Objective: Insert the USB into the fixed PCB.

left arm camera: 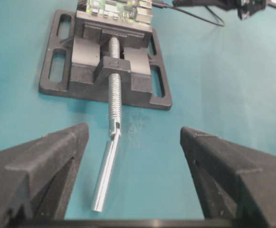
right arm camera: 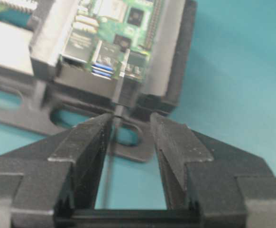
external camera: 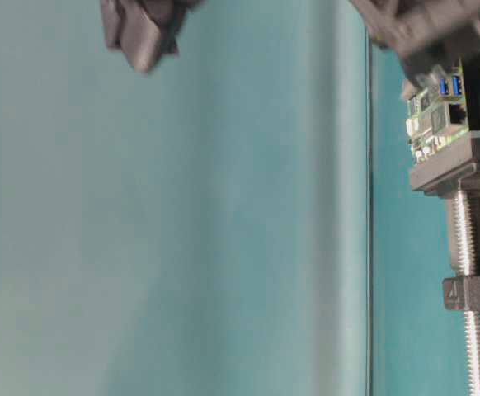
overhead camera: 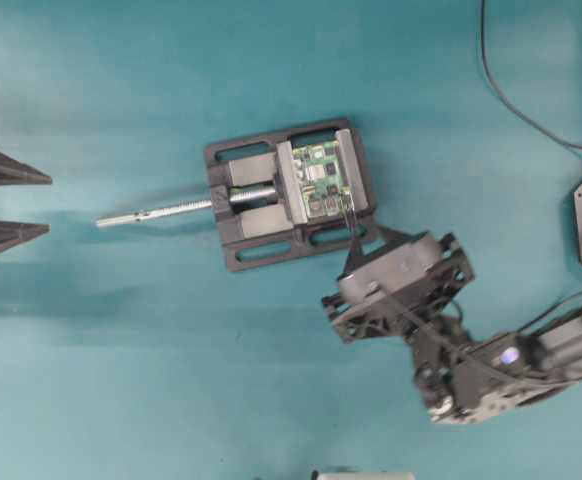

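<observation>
The green fixed PCB [overhead camera: 321,178] [right arm camera: 114,28] [left arm camera: 119,8] [external camera: 436,115] is clamped in a black vise [overhead camera: 261,245]. The dark USB [right arm camera: 120,92] [overhead camera: 347,212] stands at the board's near edge, its tip meeting a port beside the blue ports. Its thin cable runs back between the jaws of my right gripper [right arm camera: 131,121] [overhead camera: 371,245], close to the left finger. That gripper is open just behind the plug and nothing is pinched. My left gripper [overhead camera: 11,205] [left arm camera: 134,130] is open and empty at the far left, pointing at the vise's rod.
The vise's steel screw rod [overhead camera: 156,211] [left arm camera: 107,166] sticks out to the left, toward the left gripper. A thicker black cable [overhead camera: 511,90] curves along the top right. A white object [overhead camera: 361,474] shows at the bottom edge.
</observation>
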Robot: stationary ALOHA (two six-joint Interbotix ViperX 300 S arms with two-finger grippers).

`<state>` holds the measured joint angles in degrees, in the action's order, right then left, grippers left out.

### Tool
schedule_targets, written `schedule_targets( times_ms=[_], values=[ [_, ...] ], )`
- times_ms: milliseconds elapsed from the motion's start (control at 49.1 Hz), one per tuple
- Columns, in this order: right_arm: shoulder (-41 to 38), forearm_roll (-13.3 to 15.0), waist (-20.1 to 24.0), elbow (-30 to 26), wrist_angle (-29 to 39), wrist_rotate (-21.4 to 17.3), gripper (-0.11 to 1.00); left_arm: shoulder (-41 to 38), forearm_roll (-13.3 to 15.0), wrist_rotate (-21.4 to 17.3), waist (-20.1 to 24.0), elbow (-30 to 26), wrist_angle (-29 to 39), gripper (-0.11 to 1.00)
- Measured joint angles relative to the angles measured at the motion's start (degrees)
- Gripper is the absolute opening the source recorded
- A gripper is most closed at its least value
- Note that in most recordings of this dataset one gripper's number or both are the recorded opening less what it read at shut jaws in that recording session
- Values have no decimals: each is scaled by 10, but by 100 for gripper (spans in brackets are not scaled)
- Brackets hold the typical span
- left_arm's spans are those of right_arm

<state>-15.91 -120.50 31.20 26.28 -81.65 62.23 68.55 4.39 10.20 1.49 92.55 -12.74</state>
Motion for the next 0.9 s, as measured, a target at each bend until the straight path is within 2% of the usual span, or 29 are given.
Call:
schedule_targets(
  times_ms=[142, 285, 529, 732, 895],
  values=[
    [59, 8, 5, 67, 54, 3, 45, 0, -1, 0, 0, 0, 0, 95],
    [142, 42, 5, 149, 124, 0, 45, 0, 0, 0, 0, 0, 0, 95],
    [307, 146, -6, 277, 240, -2, 44, 0, 0, 0, 0, 0, 0, 95],
    [390, 233, -65, 359, 388, 5, 40, 0, 0, 0, 0, 0, 0, 95],
    [424, 333, -126, 403, 513, 5, 31, 0, -1, 0, 0, 0, 0, 95]
  ],
)
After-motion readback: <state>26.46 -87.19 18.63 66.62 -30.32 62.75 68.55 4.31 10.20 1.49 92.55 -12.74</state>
